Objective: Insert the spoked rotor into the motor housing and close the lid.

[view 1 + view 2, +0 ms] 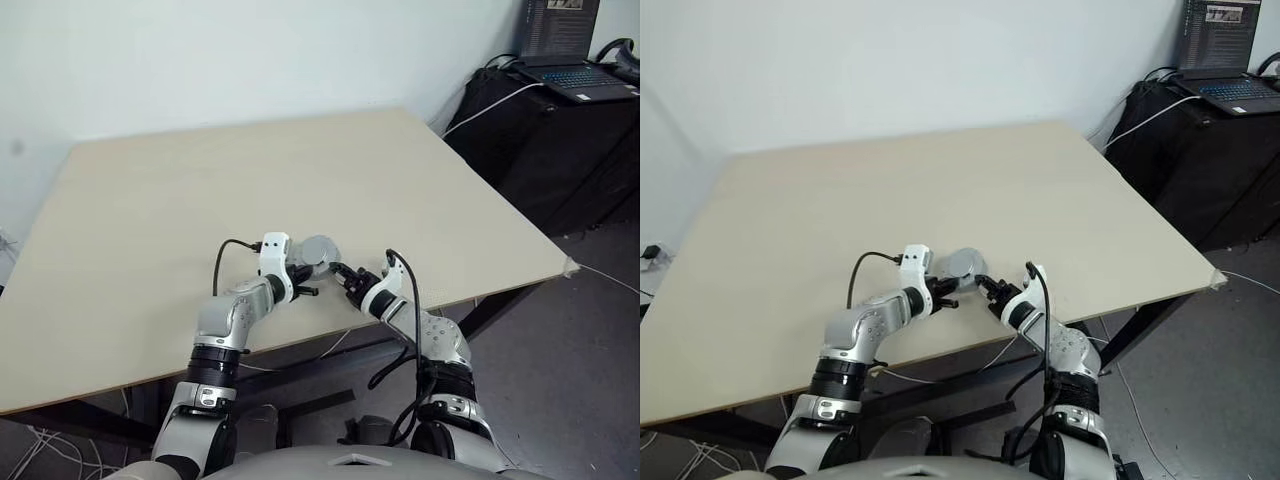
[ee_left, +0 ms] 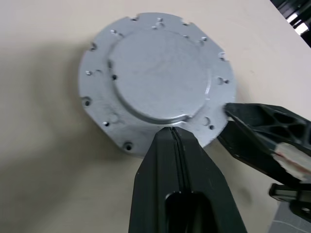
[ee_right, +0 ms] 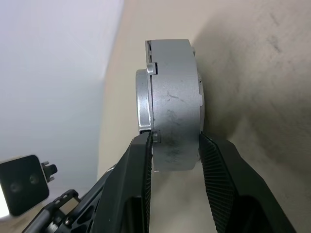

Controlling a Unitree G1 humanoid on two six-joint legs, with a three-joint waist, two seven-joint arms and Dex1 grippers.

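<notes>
Both tools meet at the closed grey motor assembly near the desk's front edge.

Head views: the left tool (image 1: 308, 287) and right tool (image 1: 343, 279) reach forward and inward over the pale wooden desk (image 1: 180, 170), forearms bent toward each other, meeting at the round grey metal motor housing (image 1: 318, 251). Left wrist view: the clenched left tool's black fingers (image 2: 176, 160) touch the rim of the flat pale-grey round lid (image 2: 160, 77), which sits on top. Right wrist view: the right tool (image 3: 176, 155) grasps the motor housing (image 3: 175, 104) across its thickness, one finger on each face.
</notes>
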